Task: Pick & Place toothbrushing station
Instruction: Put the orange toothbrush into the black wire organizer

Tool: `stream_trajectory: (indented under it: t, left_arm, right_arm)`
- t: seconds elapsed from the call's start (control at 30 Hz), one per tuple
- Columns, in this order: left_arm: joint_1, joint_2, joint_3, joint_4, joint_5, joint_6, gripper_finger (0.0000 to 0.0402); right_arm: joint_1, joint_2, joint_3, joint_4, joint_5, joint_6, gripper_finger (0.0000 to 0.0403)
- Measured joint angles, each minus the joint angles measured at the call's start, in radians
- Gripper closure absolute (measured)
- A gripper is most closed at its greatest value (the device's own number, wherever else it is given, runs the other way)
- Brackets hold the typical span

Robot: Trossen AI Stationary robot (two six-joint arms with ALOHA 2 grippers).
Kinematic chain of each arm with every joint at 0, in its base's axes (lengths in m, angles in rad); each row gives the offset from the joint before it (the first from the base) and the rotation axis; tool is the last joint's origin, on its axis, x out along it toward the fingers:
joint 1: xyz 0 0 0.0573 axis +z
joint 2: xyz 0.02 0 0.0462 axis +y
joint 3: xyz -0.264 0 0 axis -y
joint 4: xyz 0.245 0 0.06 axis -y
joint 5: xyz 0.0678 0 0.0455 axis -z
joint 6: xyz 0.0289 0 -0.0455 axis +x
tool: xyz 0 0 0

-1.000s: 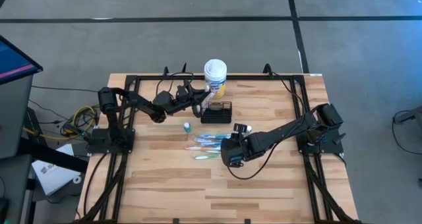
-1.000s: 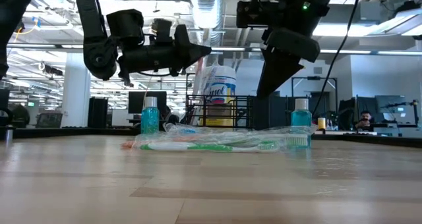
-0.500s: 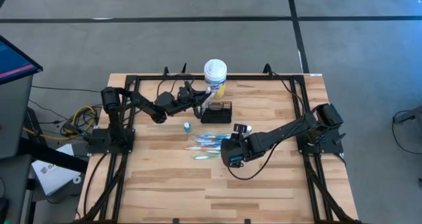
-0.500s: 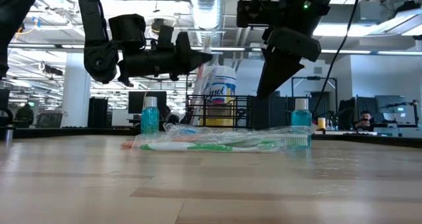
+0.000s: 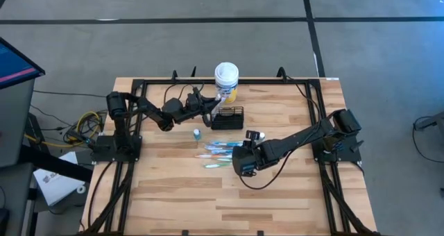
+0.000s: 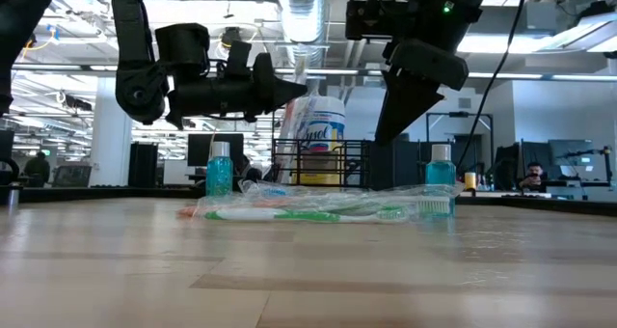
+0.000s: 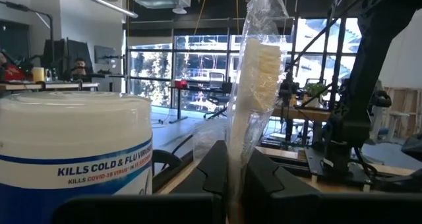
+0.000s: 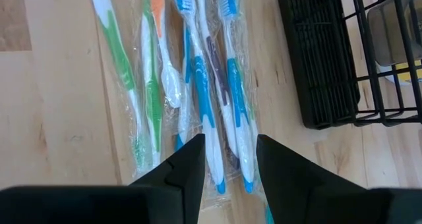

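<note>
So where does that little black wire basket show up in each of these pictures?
High view: the black wire caddy sits near the table's far edge, just in front of the yellow canister.
Low view: centre, behind the wrapped toothbrushes, partly hiding the canister.
Left wrist view: not clearly in it; only the canister and a wrapped toothbrush held in the left gripper.
Right wrist view: upper right corner.
Shared landmark: the yellow canister.

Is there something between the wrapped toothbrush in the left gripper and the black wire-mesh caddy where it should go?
Nothing visible blocks it. The left gripper holds a plastic-wrapped white toothbrush just beside the small black wire-mesh caddy. The white-lidded yellow canister stands close behind the caddy, not in the path.
</note>
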Motion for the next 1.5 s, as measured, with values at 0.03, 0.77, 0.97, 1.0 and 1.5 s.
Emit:
stream_trajectory:
  t: [0.03, 0.77, 0.97, 1.0, 1.5]
  left_arm:
    - [-0.002, 0.0, 0.0, 0.0, 0.0, 0.002, 0.0394]
    - [0.002, -0.002, 0.0, -0.001, 0.001, 0.011, 0.0388]
    - [0.002, -0.002, -0.001, -0.025, 0.001, 0.011, 0.0382]
    - [0.002, -0.002, -0.001, -0.026, 0.001, 0.011, 0.0378]
    - [0.003, -0.002, -0.001, -0.027, -0.018, 0.004, 0.0298]
  right_arm:
    - [0.0, 0.0, 0.0, 0.0, 0.0, 0.0, 0.0276]
    - [0.0, 0.0, 0.0, 0.003, 0.0, 0.0, 0.0276]
    - [0.0, 0.0, 0.0, 0.003, 0.0, 0.0, 0.0276]
    - [0.0, 0.0, 0.0, 0.003, -0.001, 0.0, 0.0276]
    - [0.0, 0.0, 0.0, 0.003, -0.002, 0.0, 0.0276]
